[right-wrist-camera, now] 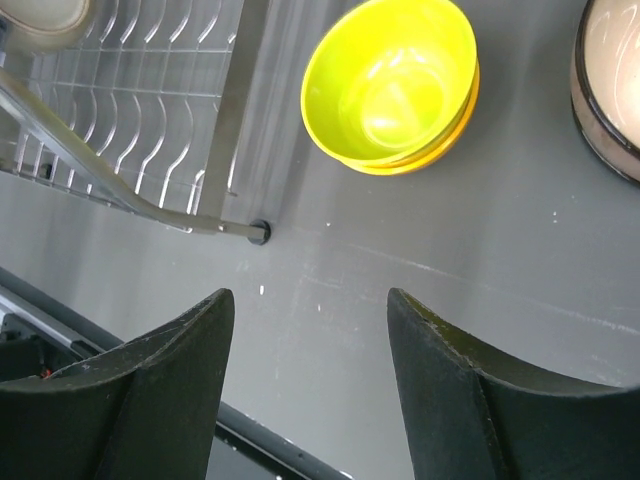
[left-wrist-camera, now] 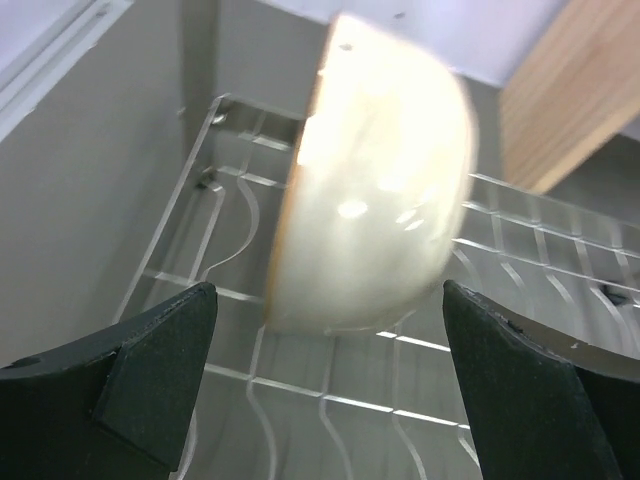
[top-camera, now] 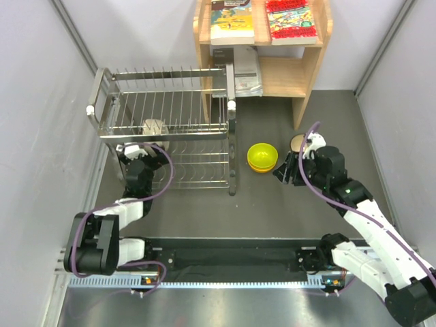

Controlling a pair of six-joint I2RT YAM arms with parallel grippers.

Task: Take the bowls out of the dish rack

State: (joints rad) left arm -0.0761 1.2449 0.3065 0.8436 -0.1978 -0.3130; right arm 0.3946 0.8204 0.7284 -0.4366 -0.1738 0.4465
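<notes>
The steel wire dish rack (top-camera: 170, 129) stands at the left. A cream-white bowl (top-camera: 154, 127) stands on its edge among the wavy wires of the lower tier (left-wrist-camera: 300, 380). My left gripper (top-camera: 143, 145) is inside the rack just in front of that bowl (left-wrist-camera: 380, 180), open and empty (left-wrist-camera: 328, 295), its fingers either side of the bowl's lower part without touching it. A yellow-green bowl (top-camera: 262, 154) sits nested in an orange bowl (right-wrist-camera: 440, 155) on the table right of the rack. A pinkish-brown bowl (right-wrist-camera: 610, 90) sits further right. My right gripper (top-camera: 285, 170) is open and empty (right-wrist-camera: 310, 297) above bare table. The teal-blue bowl is out of view.
A wooden bookshelf (top-camera: 306, 68) with books stands at the back, right of the rack. Grey walls close in both sides. The rack's corner foot (right-wrist-camera: 259, 233) is close to my right gripper. A black rail (top-camera: 225, 259) runs along the near edge.
</notes>
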